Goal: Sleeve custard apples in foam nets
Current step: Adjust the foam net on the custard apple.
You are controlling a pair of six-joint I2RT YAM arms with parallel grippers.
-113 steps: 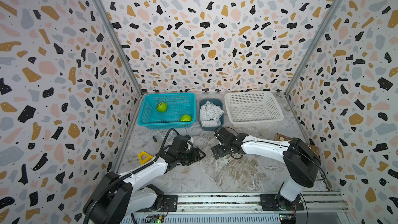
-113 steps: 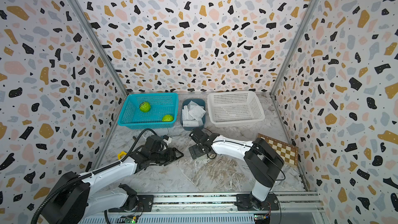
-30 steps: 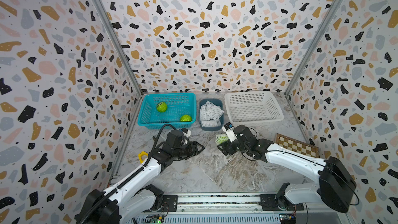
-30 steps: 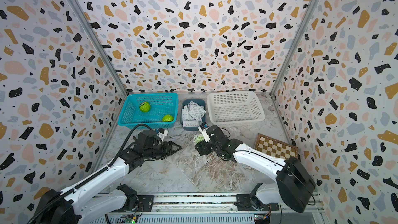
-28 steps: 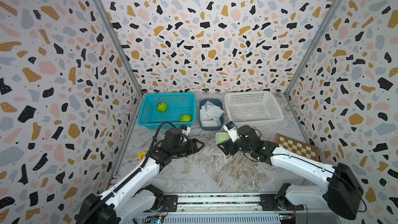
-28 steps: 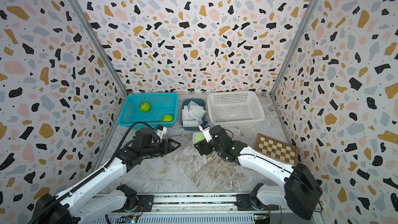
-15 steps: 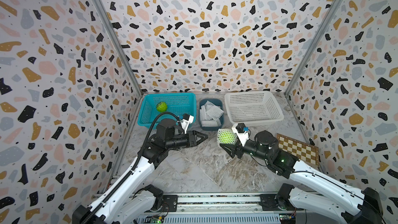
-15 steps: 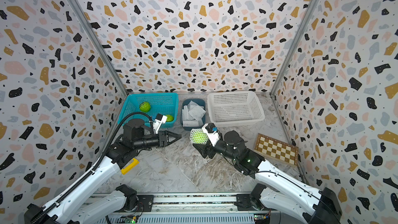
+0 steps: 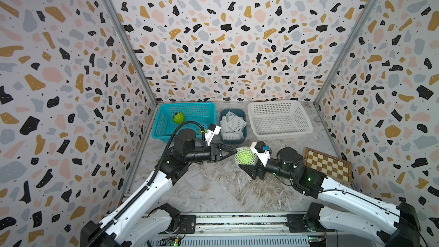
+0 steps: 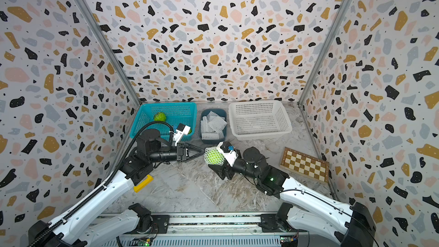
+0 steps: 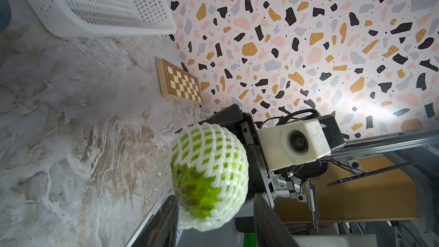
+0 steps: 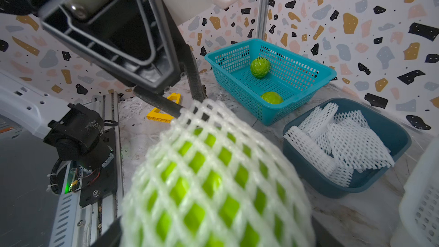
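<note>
- The left arm rises from the near-left base. Its forearm is level and points right, bringing the left gripper (image 9: 232,151) to mid-table over the marbled tabletop (image 9: 213,186).
- The right arm comes from the near-right base with its forearm aimed left, so the right gripper (image 9: 242,160) faces the left one.
- The right gripper's jaws are spread wide and clamp a round, bumpy, bright-green custard apple (image 11: 192,186), held between the two arms and clear of the tabletop.
- A white foam net (image 11: 209,143) of stretched diamond mesh covers most of that fruit, with a patch of skin showing bare near the net's rim.
- The left gripper's jaws stand part-spread on either side of the net's loose rim. One finger (image 11: 166,222) touches the mesh and the other stands just clear.
- At the far left, a teal plastic lattice basket (image 9: 161,124) holds two bare custard apples (image 12: 260,67).
- Just right of it, a dark blue tub (image 9: 234,140) holds spare foam nets (image 9: 231,124), which are flat white mesh pieces.
- At the far right sits a white rigid lattice basket (image 9: 306,124). Nearer, by the right wall, lies a wooden chessboard (image 9: 326,163).
</note>
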